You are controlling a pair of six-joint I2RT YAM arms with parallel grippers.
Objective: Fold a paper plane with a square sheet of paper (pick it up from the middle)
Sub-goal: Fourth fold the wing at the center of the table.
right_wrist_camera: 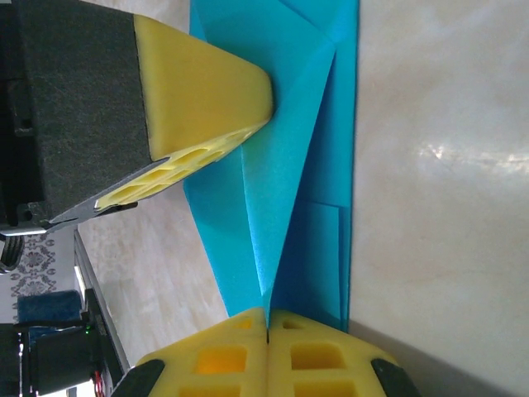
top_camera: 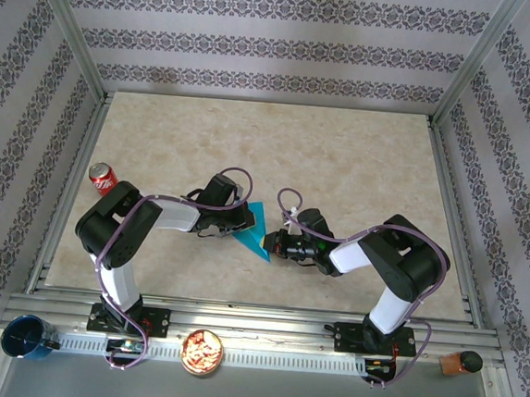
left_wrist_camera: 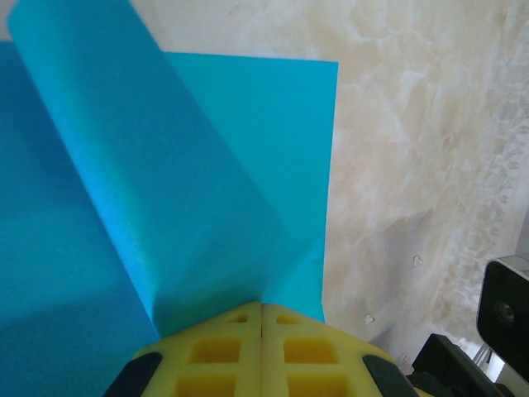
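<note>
**A:** Top view first. Where's the paper?

**B:** The paper [top_camera: 257, 228] lies partly folded mid-table [top_camera: 343, 150], between the left gripper [top_camera: 241, 222] and the right gripper [top_camera: 275, 246], each at an edge of it. A can [top_camera: 102, 177] stands well apart, by the left arm's elbow.

**A:** Left wrist?

**B:** The left gripper [left_wrist_camera: 262, 308] has its pads pressed together. They nip the paper [left_wrist_camera: 99, 248] where a flap lifts and curls up off the flat layer.

**A:** Right wrist?

**B:** The right gripper [right_wrist_camera: 267, 314] is clamped tight too, pinching the paper [right_wrist_camera: 289, 165] where a raised crease runs into its tips. The left gripper [right_wrist_camera: 252, 99] sits on the sheet opposite.
</note>
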